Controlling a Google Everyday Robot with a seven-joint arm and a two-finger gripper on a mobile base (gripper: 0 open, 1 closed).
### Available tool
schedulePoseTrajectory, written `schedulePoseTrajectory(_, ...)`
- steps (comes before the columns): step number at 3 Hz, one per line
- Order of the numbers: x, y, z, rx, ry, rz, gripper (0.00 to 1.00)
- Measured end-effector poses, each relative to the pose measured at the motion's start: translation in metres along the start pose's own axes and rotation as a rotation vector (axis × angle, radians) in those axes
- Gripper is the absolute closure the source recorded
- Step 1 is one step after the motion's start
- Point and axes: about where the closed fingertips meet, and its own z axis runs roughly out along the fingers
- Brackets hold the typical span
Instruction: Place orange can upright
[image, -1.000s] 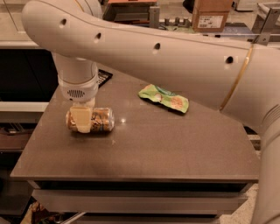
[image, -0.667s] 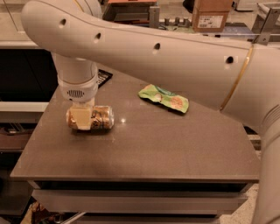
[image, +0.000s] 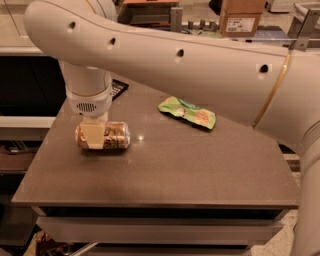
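Observation:
The orange can (image: 114, 136) lies on its side on the left part of the brown table (image: 165, 170), its long axis running left to right. It is shiny orange-gold with dark markings. My gripper (image: 94, 136) hangs straight down from the white wrist and sits over the can's left half, hiding part of it. The can rests on the table top.
A green snack bag (image: 187, 112) lies at the back middle of the table. A flat black item (image: 119, 89) lies at the back left edge, partly behind the arm. My large white arm (image: 200, 65) spans the view above the table. Shelves with boxes stand behind.

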Motion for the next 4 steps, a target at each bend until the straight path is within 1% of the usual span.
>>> schedulePoseTrajectory(1,0.007,0.001,-0.011,0.015,-0.004,0.007,1.0)
schedulePoseTrajectory(2,0.018,0.003,-0.028,0.048,-0.026,0.02,1.0)
schedulePoseTrajectory(3,0.027,-0.004,-0.042,0.077,-0.088,0.018,1.0)
schedulePoseTrajectory(4,0.031,-0.014,-0.053,0.099,-0.194,-0.013,1.0)
